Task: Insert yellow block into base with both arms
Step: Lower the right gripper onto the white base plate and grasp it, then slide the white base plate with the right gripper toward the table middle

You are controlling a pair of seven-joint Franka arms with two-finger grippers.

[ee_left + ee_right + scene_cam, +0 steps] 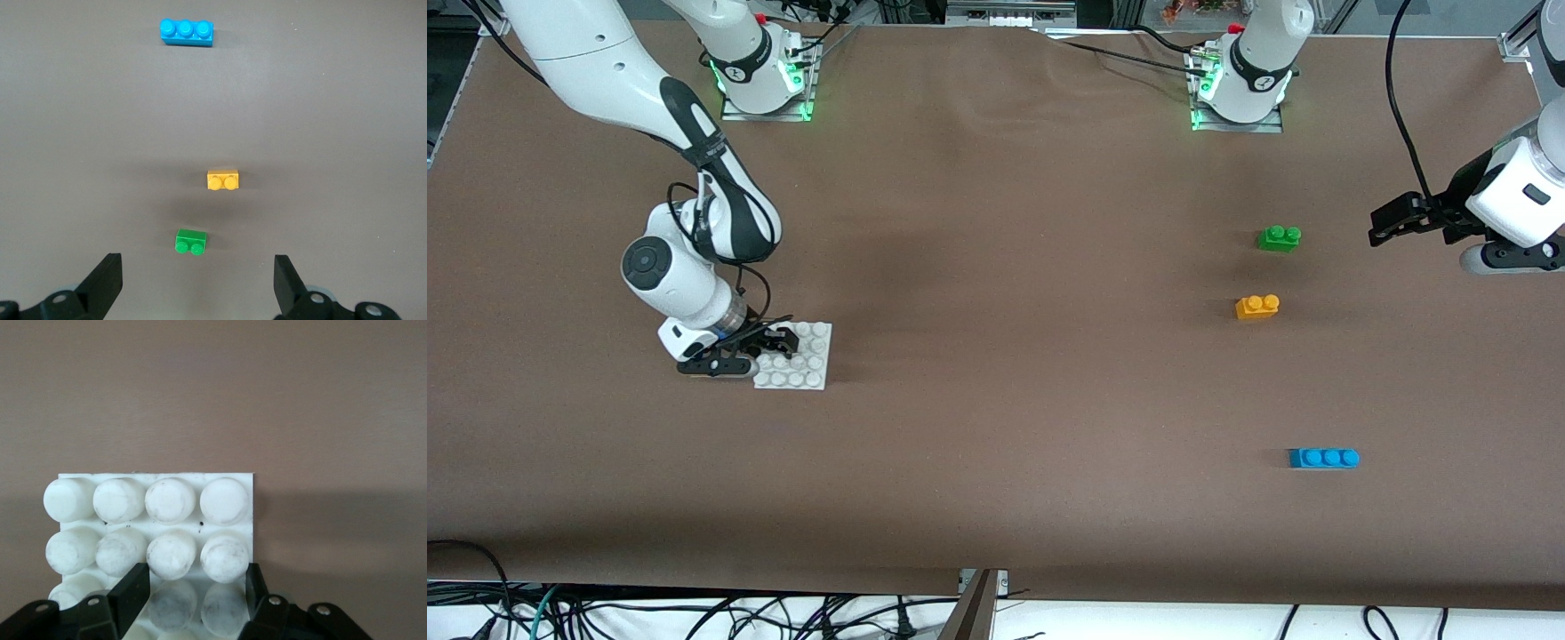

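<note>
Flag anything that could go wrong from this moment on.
1. The right gripper sits low over one edge of the base, fingers astride studs; an edge grip may tilt or slide the plate.
2. The left gripper, open, is off to the side of the yellow block; the green brick lies closer and could be grabbed or bumped instead.

Matt brown cloth-like table cover [996, 267], faintly creased. Square white plastic studded base [153, 520]: dull, scuffed, speckled. Small orange-yellow plastic block [1257, 307], green plastic brick [1280, 238], blue plastic brick [1323, 458]: smooth, slight sheen. Arm shells glossy white plastic.
</note>
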